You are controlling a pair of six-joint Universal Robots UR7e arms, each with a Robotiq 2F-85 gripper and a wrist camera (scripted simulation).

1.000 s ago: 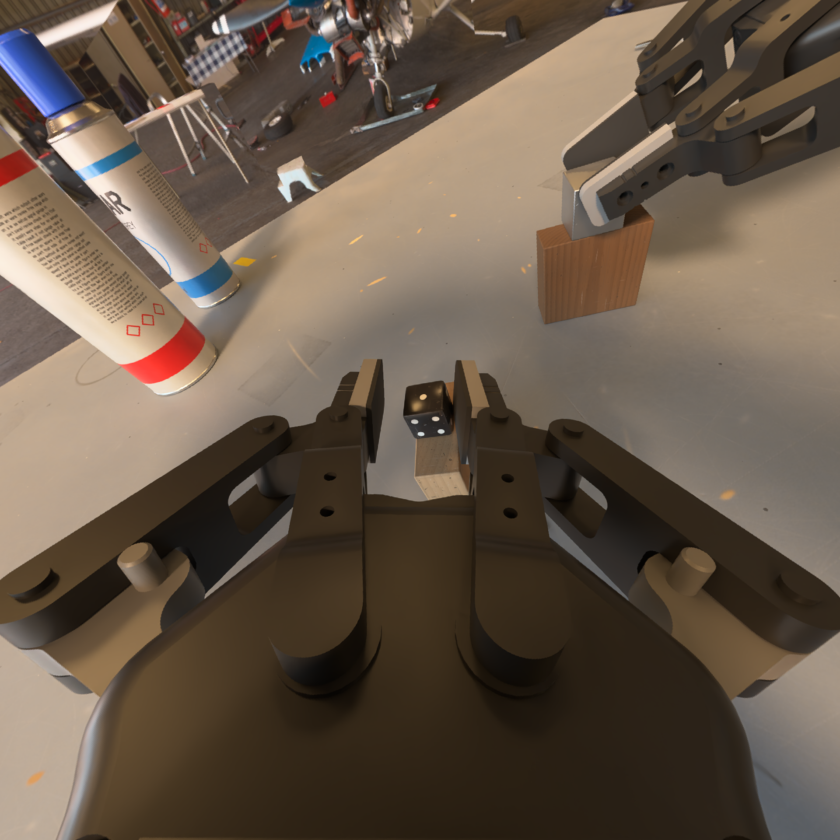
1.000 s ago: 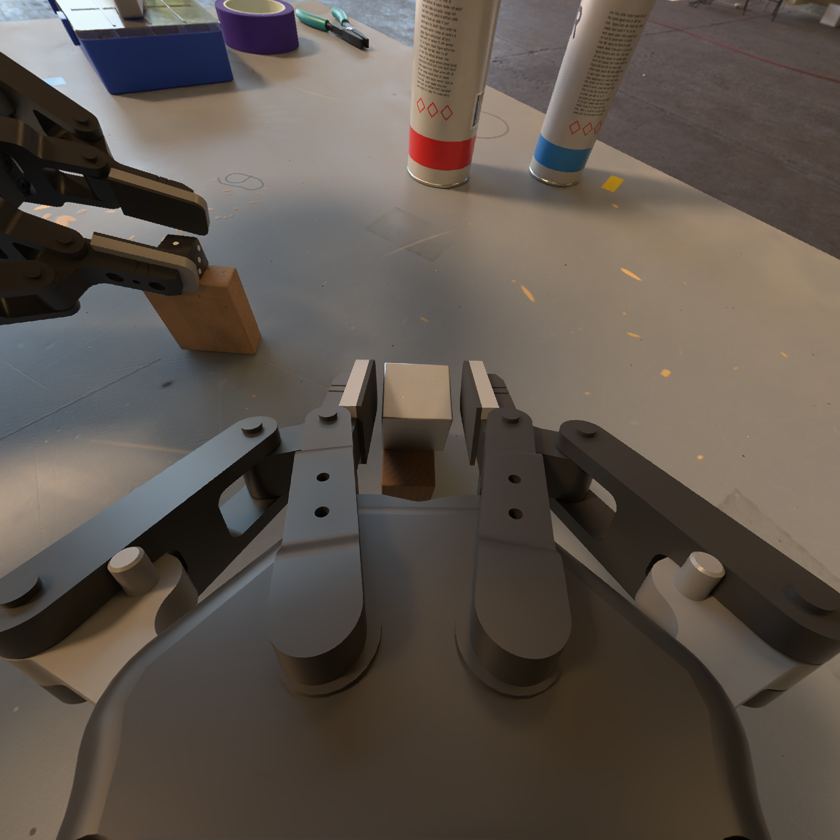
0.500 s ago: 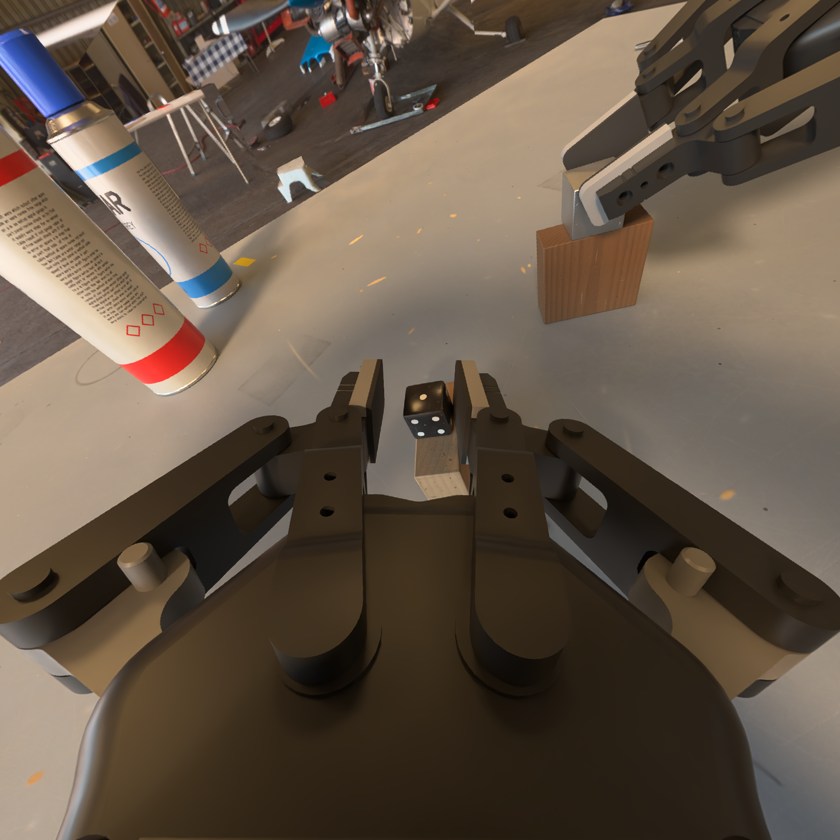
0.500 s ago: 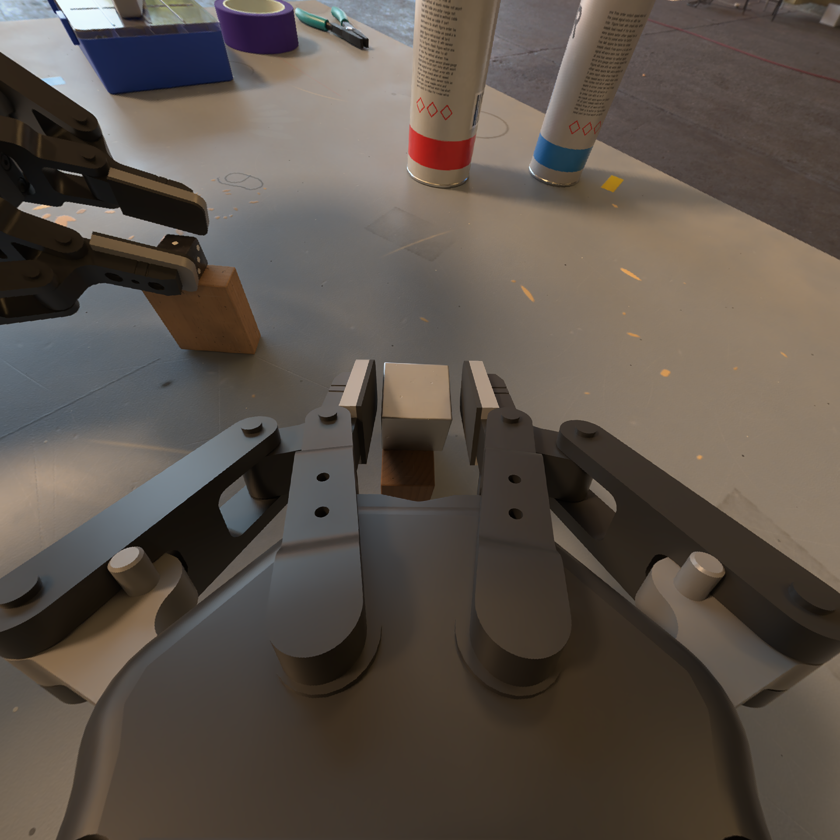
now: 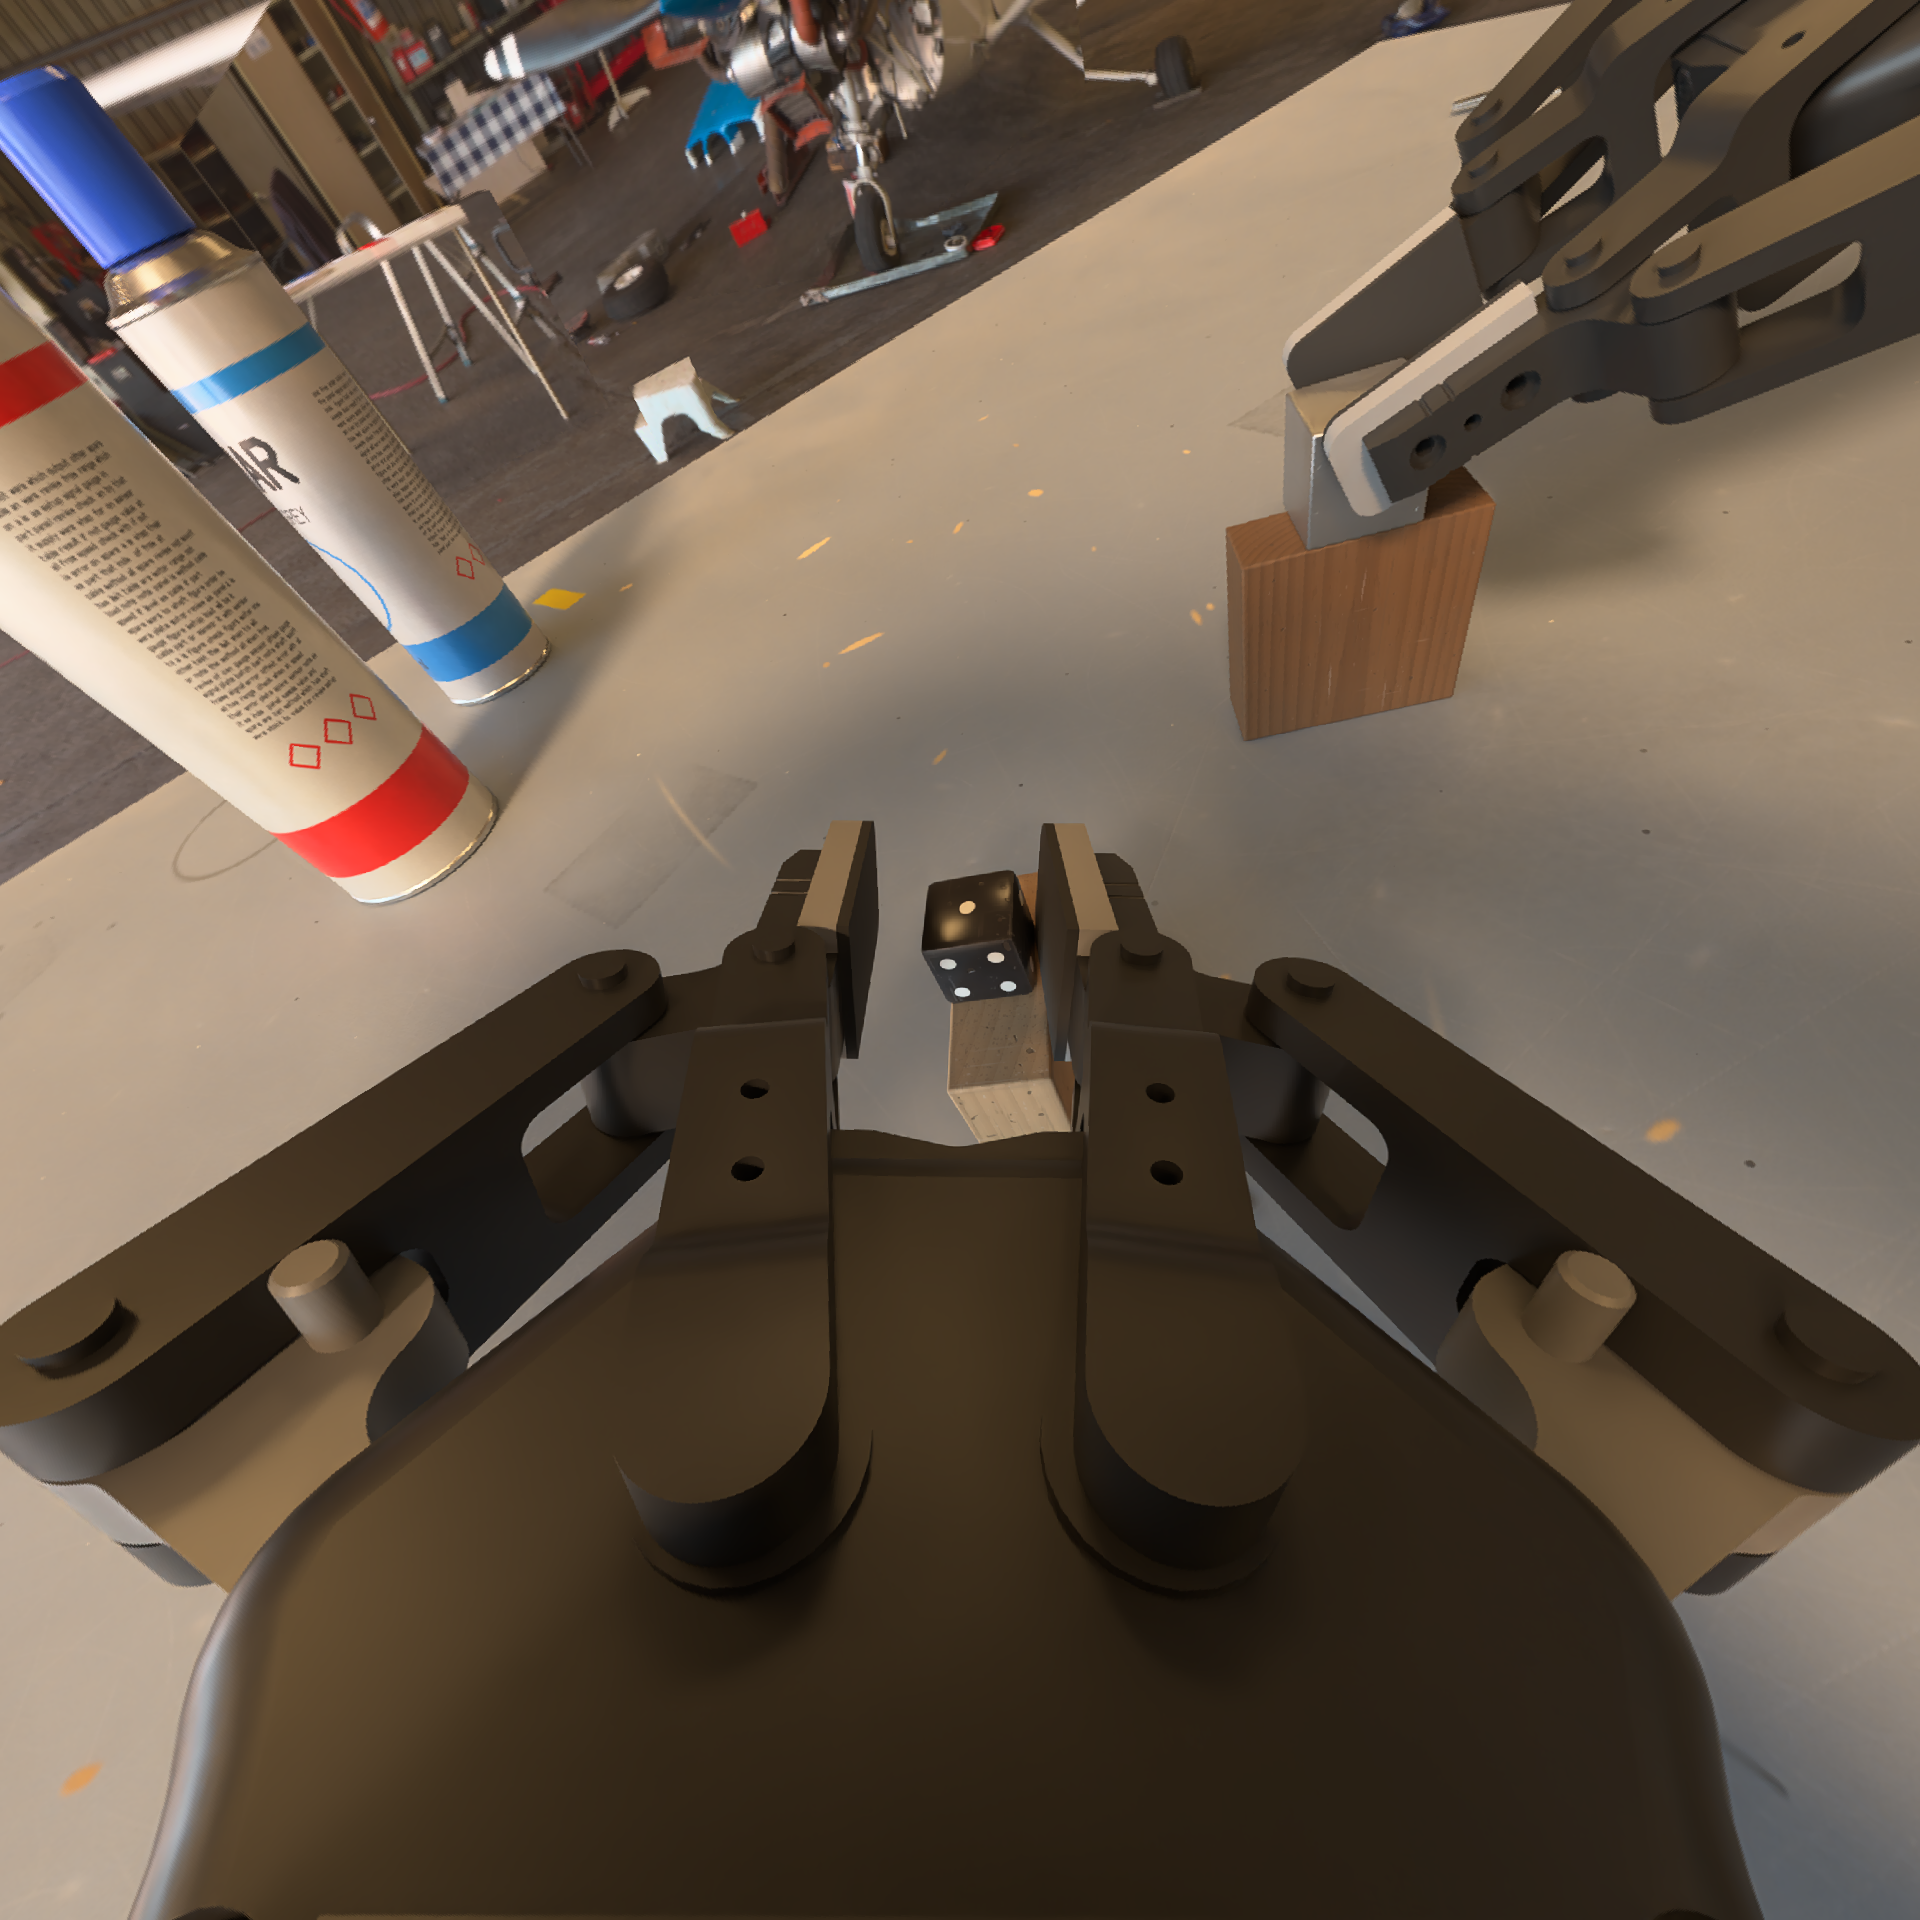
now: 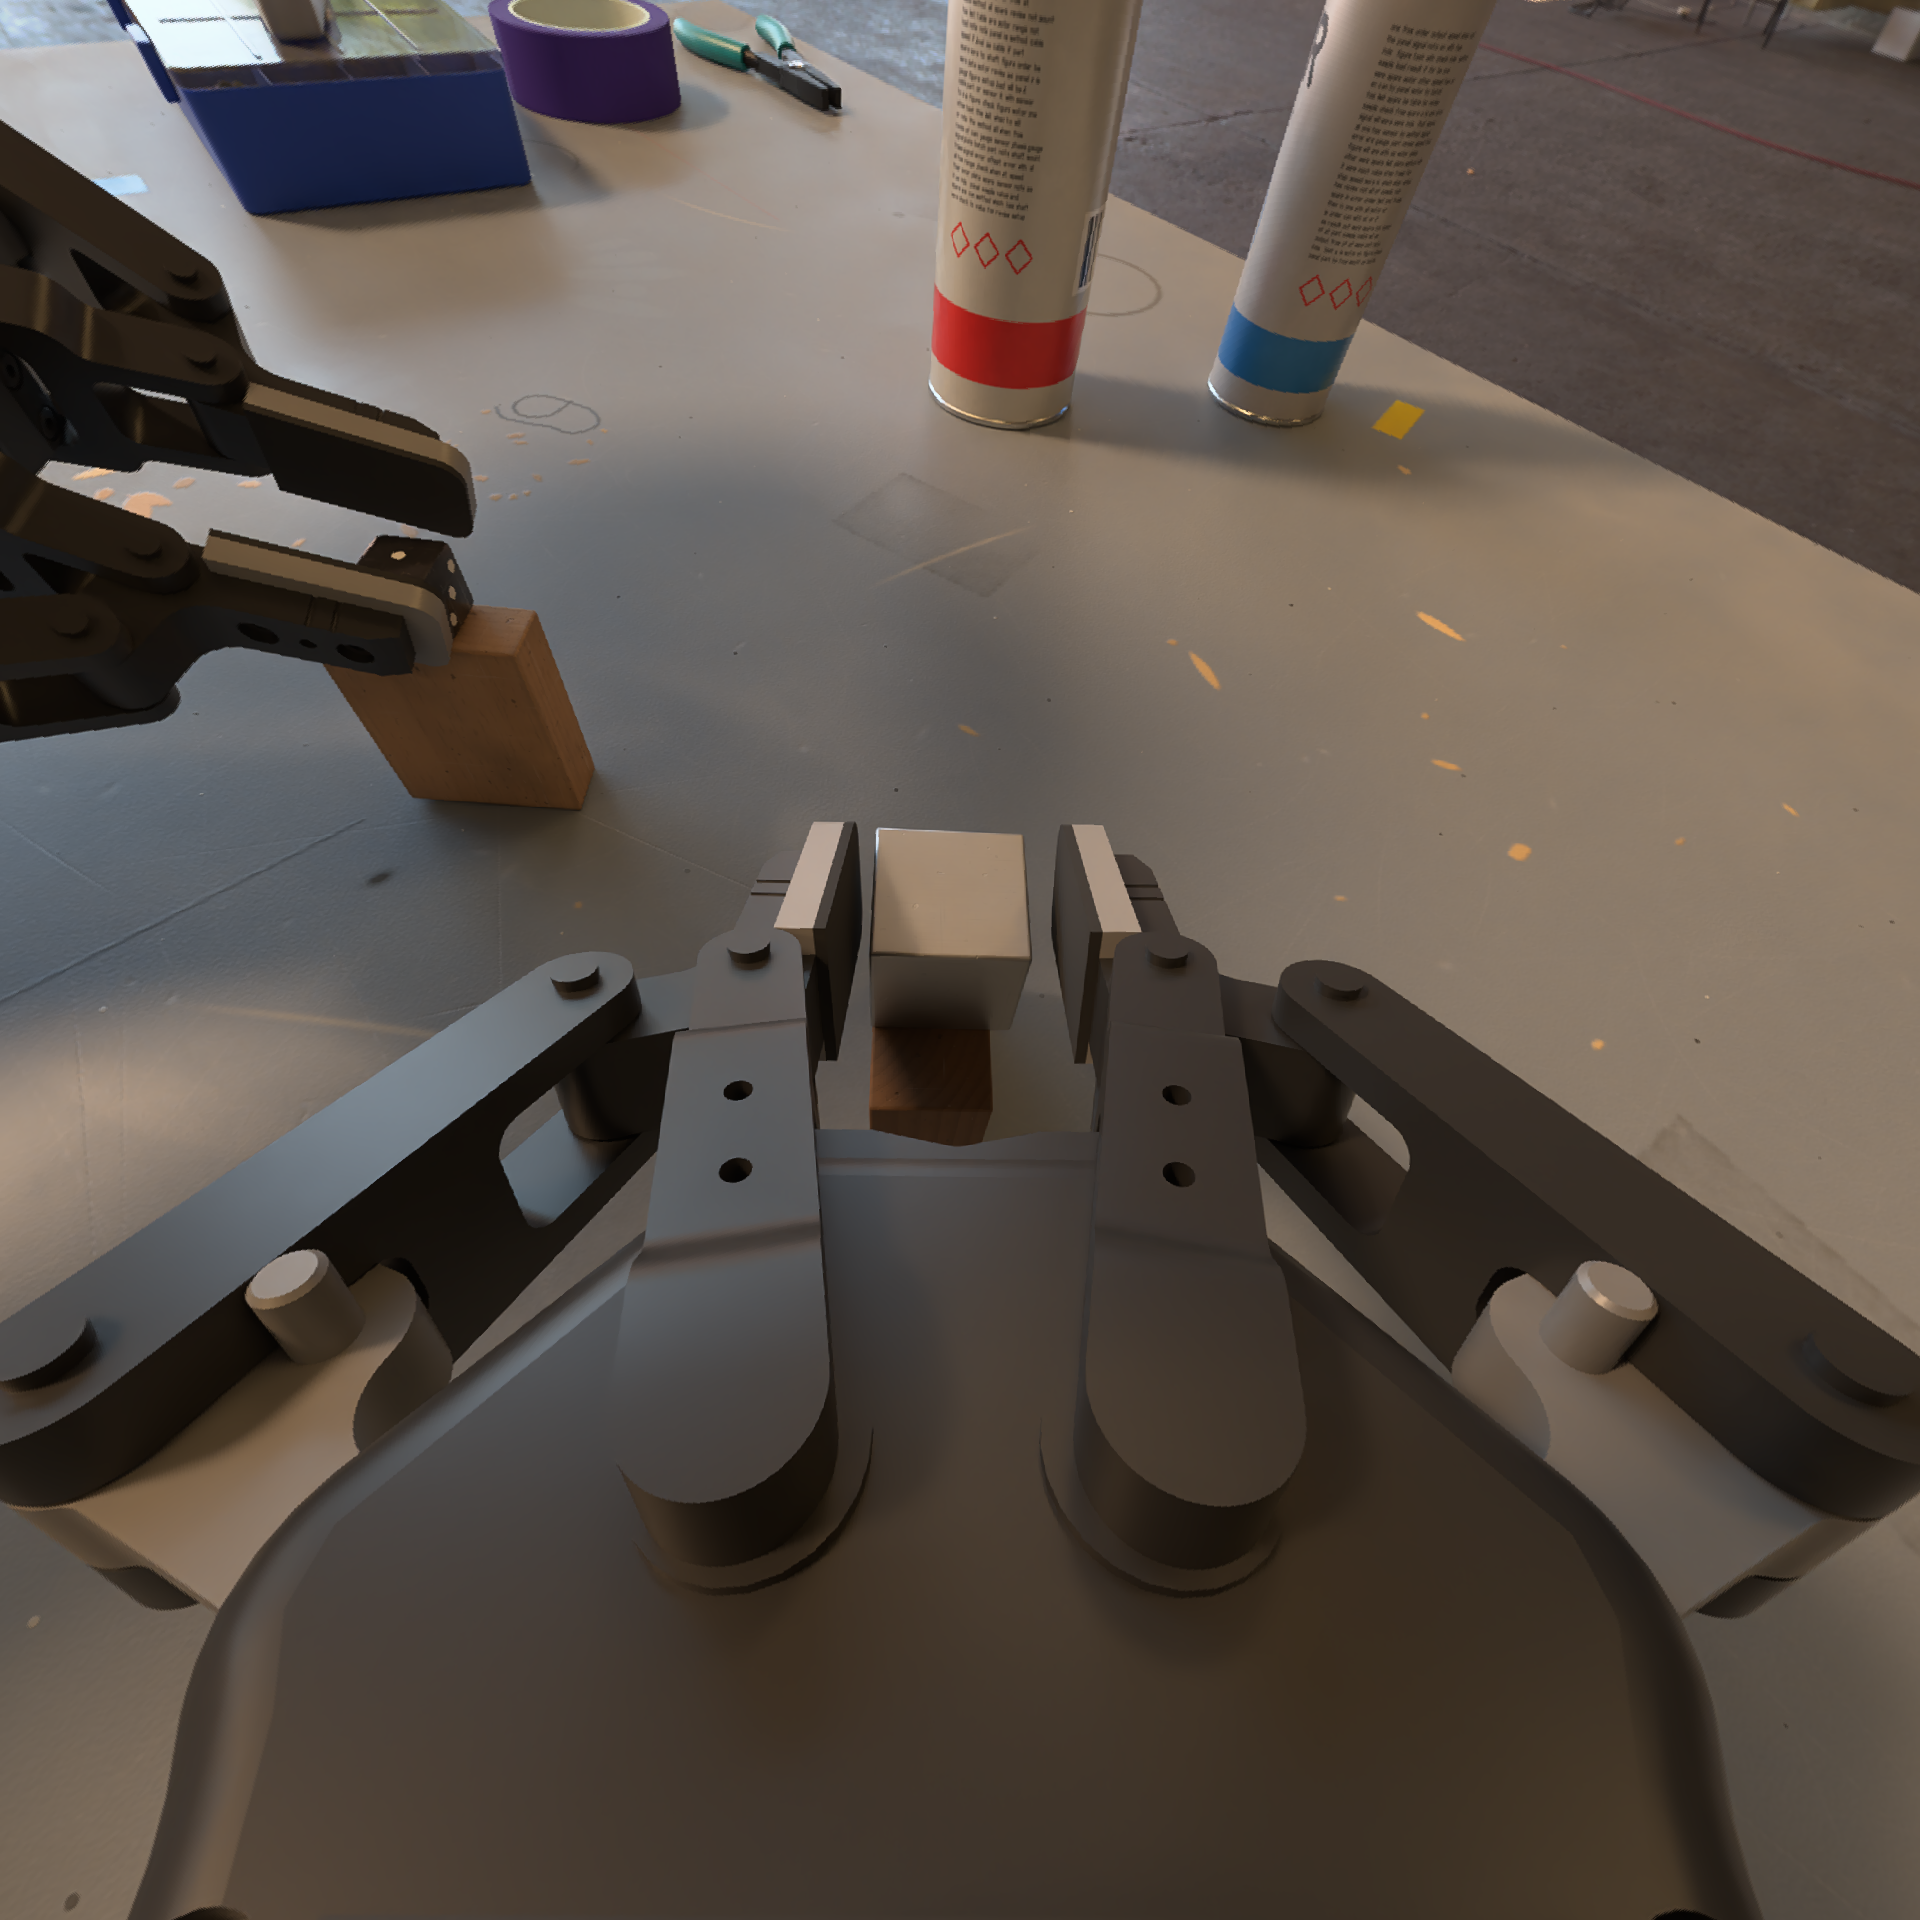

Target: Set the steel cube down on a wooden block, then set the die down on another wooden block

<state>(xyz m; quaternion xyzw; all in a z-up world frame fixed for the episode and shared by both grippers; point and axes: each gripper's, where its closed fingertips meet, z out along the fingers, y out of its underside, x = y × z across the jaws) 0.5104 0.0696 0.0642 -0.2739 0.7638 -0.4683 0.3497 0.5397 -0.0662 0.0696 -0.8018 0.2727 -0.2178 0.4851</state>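
Observation:
In the left wrist view my left gripper [image 5: 961, 920] is open around a black die [image 5: 977, 935] that rests on top of a pale wooden block [image 5: 1006, 1070]. There is a clear gap at the left pad, and the die is close to the right pad. In the right wrist view my right gripper [image 6: 956, 909] is open around the steel cube [image 6: 951, 914], with a small gap on each side. The cube sits on a dark wooden block [image 6: 928, 1081]. The cube [image 5: 1317, 488] and its brown block [image 5: 1351, 613] also show in the left wrist view.
Two tall spray cans stand on the grey table, one with a red band [image 6: 1013, 208] and one with a blue band [image 6: 1320, 229]. A blue box [image 6: 343, 135], a purple tape roll [image 6: 587, 52] and pliers [image 6: 769, 57] lie at the far end. The table edge [image 6: 1662, 457] runs behind the cans.

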